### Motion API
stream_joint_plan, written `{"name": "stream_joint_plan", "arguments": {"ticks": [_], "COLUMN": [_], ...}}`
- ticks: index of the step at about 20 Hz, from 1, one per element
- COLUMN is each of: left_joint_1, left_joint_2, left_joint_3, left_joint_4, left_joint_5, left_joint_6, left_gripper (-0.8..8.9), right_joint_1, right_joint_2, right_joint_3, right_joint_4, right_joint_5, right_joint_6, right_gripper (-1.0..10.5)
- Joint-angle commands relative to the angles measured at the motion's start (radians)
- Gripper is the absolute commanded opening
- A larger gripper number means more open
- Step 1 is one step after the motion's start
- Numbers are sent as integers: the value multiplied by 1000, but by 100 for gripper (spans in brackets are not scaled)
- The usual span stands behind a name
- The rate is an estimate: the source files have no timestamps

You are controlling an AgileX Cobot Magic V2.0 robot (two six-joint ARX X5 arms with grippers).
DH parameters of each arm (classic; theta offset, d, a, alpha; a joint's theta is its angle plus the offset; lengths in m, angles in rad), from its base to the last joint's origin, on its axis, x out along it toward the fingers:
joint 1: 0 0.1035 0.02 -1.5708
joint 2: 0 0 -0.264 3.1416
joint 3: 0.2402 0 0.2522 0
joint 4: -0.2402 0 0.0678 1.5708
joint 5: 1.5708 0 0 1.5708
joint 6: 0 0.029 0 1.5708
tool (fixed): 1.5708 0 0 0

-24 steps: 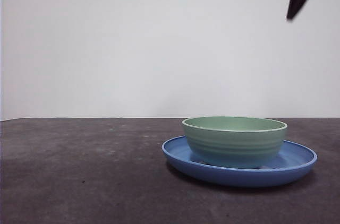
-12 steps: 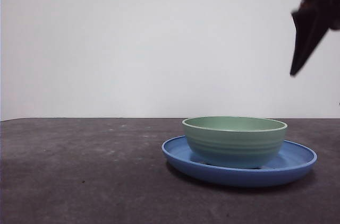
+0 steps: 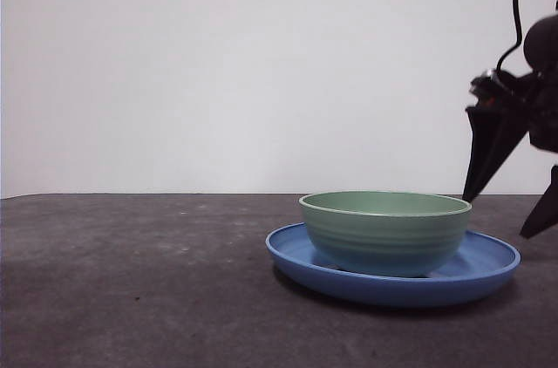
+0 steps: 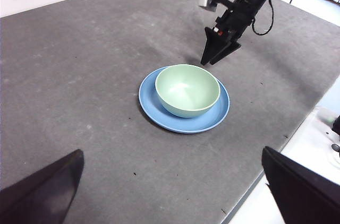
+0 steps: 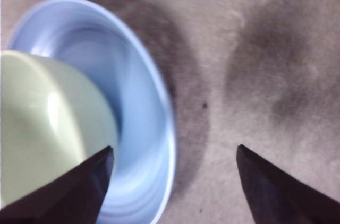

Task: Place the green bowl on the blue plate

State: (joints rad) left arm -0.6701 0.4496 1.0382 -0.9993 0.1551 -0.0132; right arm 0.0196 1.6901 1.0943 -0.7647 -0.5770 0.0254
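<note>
Resting: green bowl [image 3: 384, 230] on blue plate [image 3: 484, 265]

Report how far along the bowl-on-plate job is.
Done: the green bowl sits upright inside the blue plate on the table. In hand: nothing; the right gripper is closing beside the plate's rim, gripping nothing, and the left gripper waits high and open, well away from the dishes. Left: apparently some more work at the plate with the right gripper.
</note>
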Motion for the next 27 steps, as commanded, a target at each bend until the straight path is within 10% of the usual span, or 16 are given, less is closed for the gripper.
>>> {"name": "stream_joint_plan", "arguments": {"ticks": [1,27], "left_joint_1": [-8,-8], "left_joint_2": [4,4], "left_joint_3": [6,6], "left_joint_4": [8,34], "left_joint_5": [0,0], "left_joint_6": [5,4], "left_gripper": [625,625], "right_joint_1": [5,76], "right_joint_2": [45,120], "right_joint_3": [20,43], "right_joint_4": [24,53], "right_joint_5": [-36,18], "right_joint_6": [-15,62], "right_gripper": [305,8]}}
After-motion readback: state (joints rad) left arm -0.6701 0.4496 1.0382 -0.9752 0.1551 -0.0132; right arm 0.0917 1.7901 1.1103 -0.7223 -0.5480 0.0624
